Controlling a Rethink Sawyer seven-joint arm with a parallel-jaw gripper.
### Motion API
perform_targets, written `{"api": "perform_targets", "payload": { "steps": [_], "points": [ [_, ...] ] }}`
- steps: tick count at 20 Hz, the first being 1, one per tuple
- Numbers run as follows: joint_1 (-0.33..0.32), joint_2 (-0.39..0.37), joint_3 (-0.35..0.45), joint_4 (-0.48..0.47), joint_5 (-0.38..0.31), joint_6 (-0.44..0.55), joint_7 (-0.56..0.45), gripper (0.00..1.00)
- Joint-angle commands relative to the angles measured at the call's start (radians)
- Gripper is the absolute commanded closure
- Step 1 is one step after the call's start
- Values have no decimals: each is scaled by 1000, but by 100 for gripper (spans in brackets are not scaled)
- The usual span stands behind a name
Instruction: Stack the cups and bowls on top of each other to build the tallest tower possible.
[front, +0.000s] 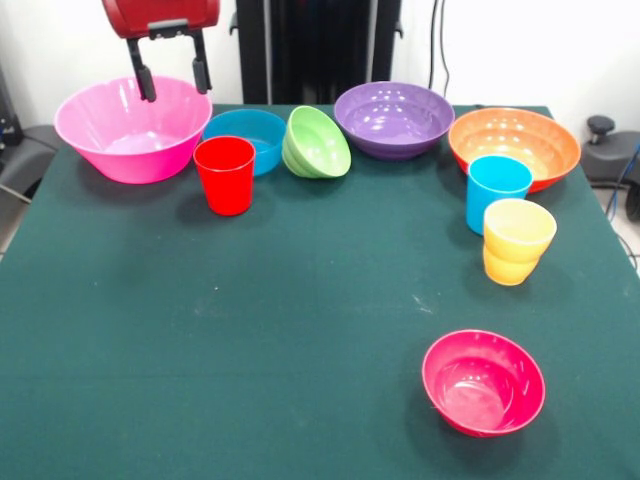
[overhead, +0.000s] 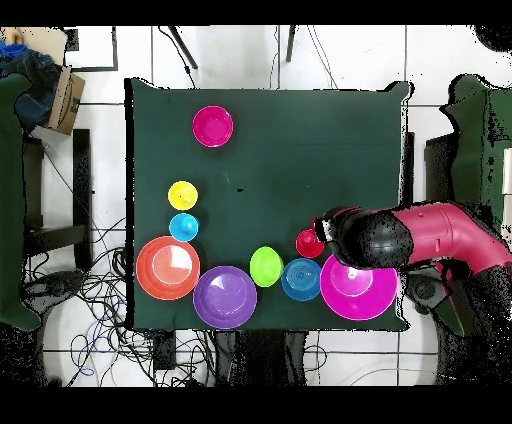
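Observation:
My gripper (front: 172, 78) hangs open and empty above the table in front of the large pink bowl (front: 133, 128) at the far left. A red cup (front: 225, 175) stands upright just in front of a small blue bowl (front: 250, 135). A green bowl (front: 318, 143) leans tilted beside it. A purple bowl (front: 394, 118) and an orange bowl (front: 514, 147) sit along the far edge. A sky-blue cup (front: 497, 192) and a yellow waisted cup (front: 517, 241) stand at the right. A crimson-pink bowl (front: 483, 382) sits alone near the front. Nothing is stacked. The orange bowl is in view.
The green table (front: 300, 330) ends close behind the row of bowls. In the overhead view my arm (overhead: 400, 238) reaches in from the right over the pink bowl (overhead: 358, 290) and partly covers the red cup (overhead: 307, 243). Cables and furniture lie around the table.

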Motion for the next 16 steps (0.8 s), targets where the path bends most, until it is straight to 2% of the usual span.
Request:
{"api": "perform_targets", "payload": {
  "steps": [1, 16],
  "points": [
    [8, 8, 19, 40, -66, 33, -291, 0],
    [18, 26, 19, 31, -94, 51, -332, 0]
  ]
}}
